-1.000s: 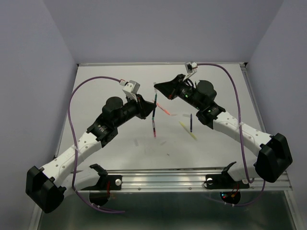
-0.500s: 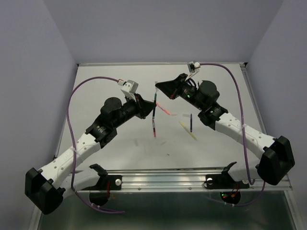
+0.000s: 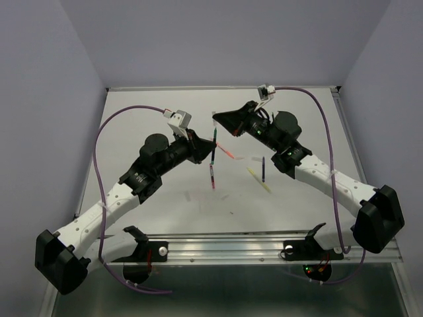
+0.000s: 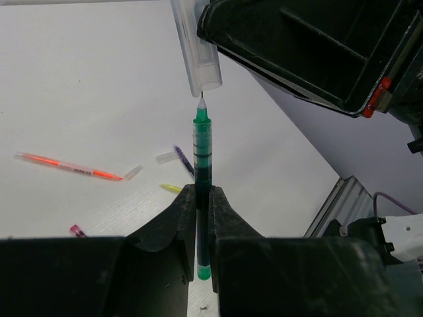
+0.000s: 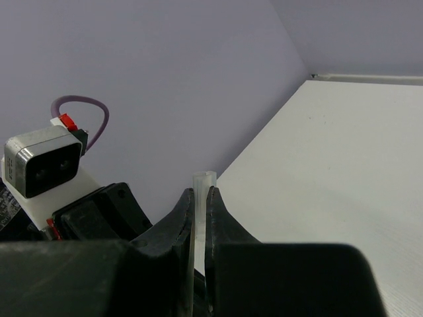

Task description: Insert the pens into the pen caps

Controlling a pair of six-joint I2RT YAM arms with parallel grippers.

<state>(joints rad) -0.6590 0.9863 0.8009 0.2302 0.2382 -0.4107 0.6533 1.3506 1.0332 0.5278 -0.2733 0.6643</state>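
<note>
My left gripper (image 4: 203, 198) is shut on a dark green pen (image 4: 202, 145), which points up and away from it. My right gripper (image 5: 201, 198) is shut on a pale translucent pen cap (image 5: 203, 181). In the left wrist view the cap (image 4: 198, 53) hangs open end down, directly above the pen's tip. A small gap separates them. In the top view both grippers, left (image 3: 205, 148) and right (image 3: 215, 120), meet above the table's middle, with the green pen (image 3: 215, 139) between them.
On the table lie an orange-pink pen (image 4: 66, 165), a dark blue pen (image 3: 263, 168), a yellow pen (image 3: 259, 179) and a dark pen with red marks (image 3: 211, 175). Loose pale caps (image 4: 132, 172) lie near them. Purple walls stand on the left, right and far sides.
My right arm has shifted slightly, bringing the cap closer over the green pen's tip. My left arm has barely moved.
</note>
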